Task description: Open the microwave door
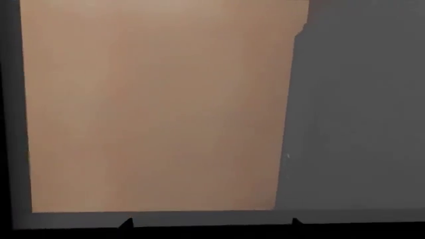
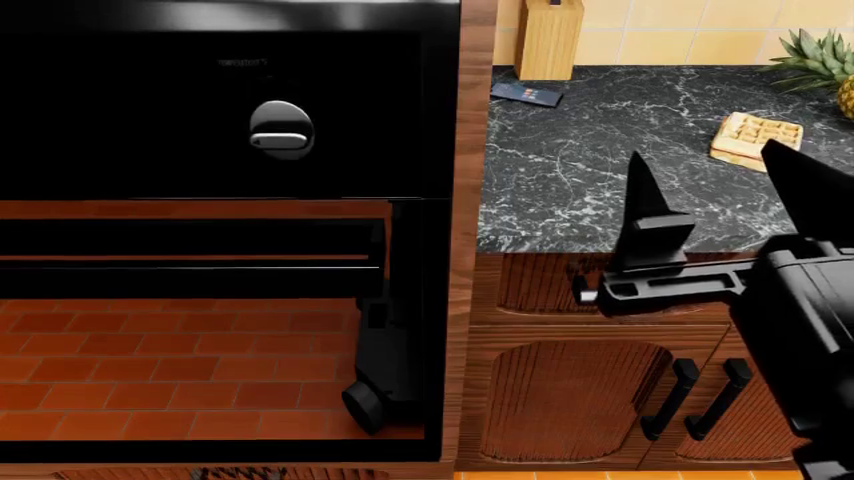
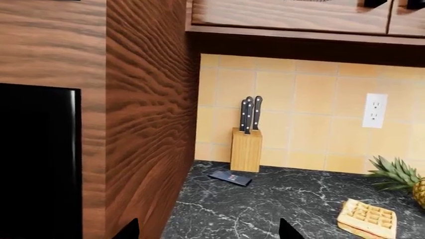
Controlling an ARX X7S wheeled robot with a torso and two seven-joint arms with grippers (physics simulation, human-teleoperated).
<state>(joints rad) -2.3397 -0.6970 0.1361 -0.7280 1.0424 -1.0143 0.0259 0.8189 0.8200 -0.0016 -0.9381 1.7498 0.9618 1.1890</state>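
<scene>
I am holding my right gripper (image 2: 714,185) up over the front edge of the dark marble counter (image 2: 587,170), right of centre in the head frame, its two black fingers spread wide apart with nothing between them. In the right wrist frame only the two fingertips (image 3: 126,230) are poking up at the bottom edge, far apart, pointing toward the counter.

My left gripper is partly showing low in the head frame. In the left wrist frame two small dark fingertips (image 1: 126,222) are peeking in at the bottom edge, separated and holding nothing, facing a flat tan panel (image 1: 156,107) with grey surface beside it.

No microwave is clearly recognisable to me. A tall black appliance (image 2: 227,100) with a round knob (image 2: 282,130) is filling the upper left of the head frame, set in a wooden cabinet column (image 3: 143,114).

On the counter a knife block (image 3: 246,148) is standing against the tiled wall, a small dark remote (image 3: 230,178) lying just in front of it. A waffle (image 2: 757,138) is sitting toward the right, a pineapple (image 2: 825,66) near it at the right edge.
</scene>
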